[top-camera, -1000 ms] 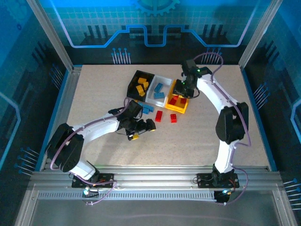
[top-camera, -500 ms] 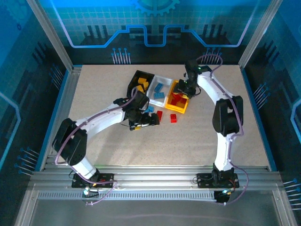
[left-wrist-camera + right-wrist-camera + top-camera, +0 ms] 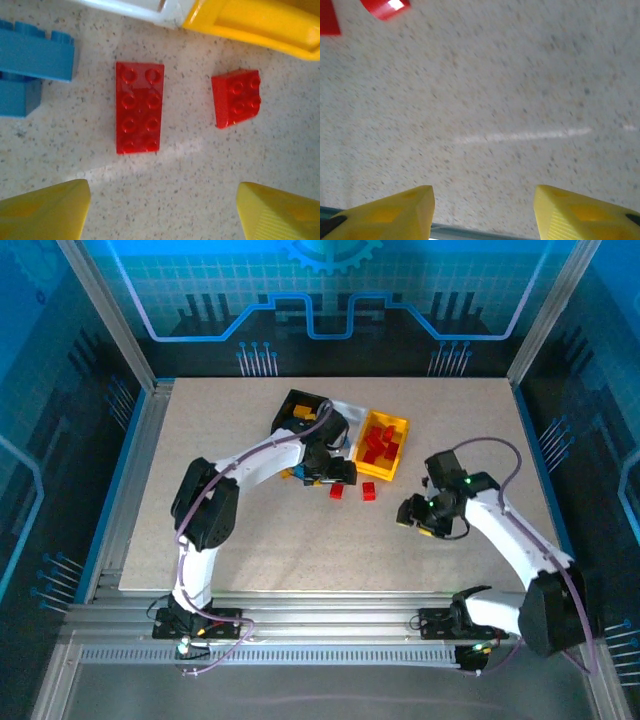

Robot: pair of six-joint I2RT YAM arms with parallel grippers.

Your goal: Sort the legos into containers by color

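From above, the speckled surface (image 3: 239,538) carries three bins in a row toward its far side. The black bin (image 3: 296,403) has yellow-orange bricks (image 3: 299,413) in it. The white bin (image 3: 348,407) is mostly covered by the left arm. The yellow bin (image 3: 398,426) holds a cluster of red bricks (image 3: 378,445). The left hand (image 3: 332,478) hangs just in front of the white bin, over two red bricks lying loose on the surface: a long red brick (image 3: 337,490) and a short red brick (image 3: 369,491), side by side but apart. The right hand (image 3: 410,512) sits well to the right of them, over bare surface.

In the left wrist view the left hand (image 3: 162,215) is spread wide, its yellow fingertips (image 3: 45,210) at the bottom corners with nothing between them. Ahead of them lies the long red brick (image 3: 140,114), studs up, and to its right the short red brick (image 3: 236,98), slightly turned. Neither touches a finger. Two blue bricks (image 3: 30,65) lie at the left edge, and the corners of the white bin (image 3: 145,10) and yellow bin (image 3: 260,22) meet along the top.

In the right wrist view the right hand (image 3: 482,215) is also parted — empty, over blurred bare surface — and two bits of red (image 3: 385,7) show at the top left corner.
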